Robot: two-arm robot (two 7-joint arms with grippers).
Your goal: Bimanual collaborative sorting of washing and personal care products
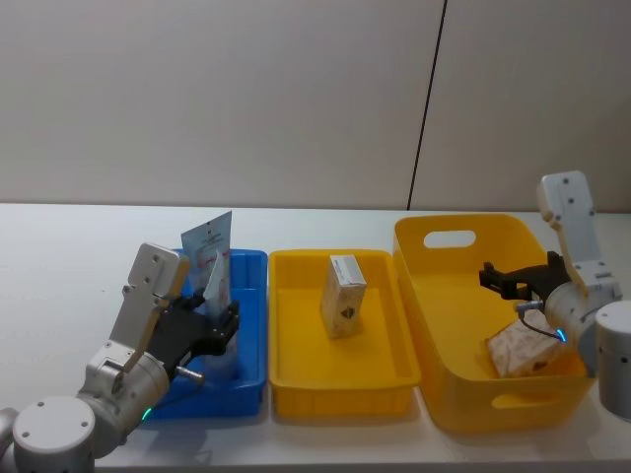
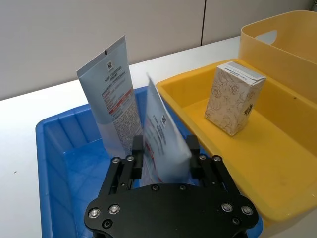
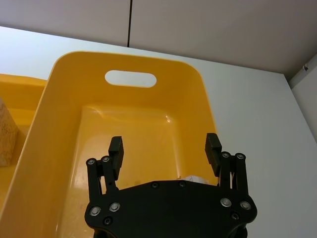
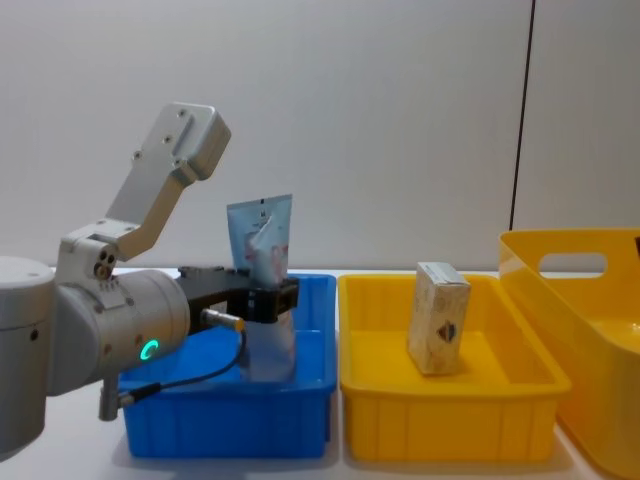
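Left wrist view: left gripper (image 2: 164, 153) closes on tube (image 2: 158, 129) beside wide tube (image 2: 111, 99). Right gripper (image 3: 164, 146) gapes empty.

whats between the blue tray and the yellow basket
Head view: the yellow tray with one upright cream box. Left gripper is closing on a tube in the blue tray; right gripper hangs open over the basket.

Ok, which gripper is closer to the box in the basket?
Right. The right gripper hovers open over the basket, just above the box; the left gripper is far off at the blue tray, closing on a tube.
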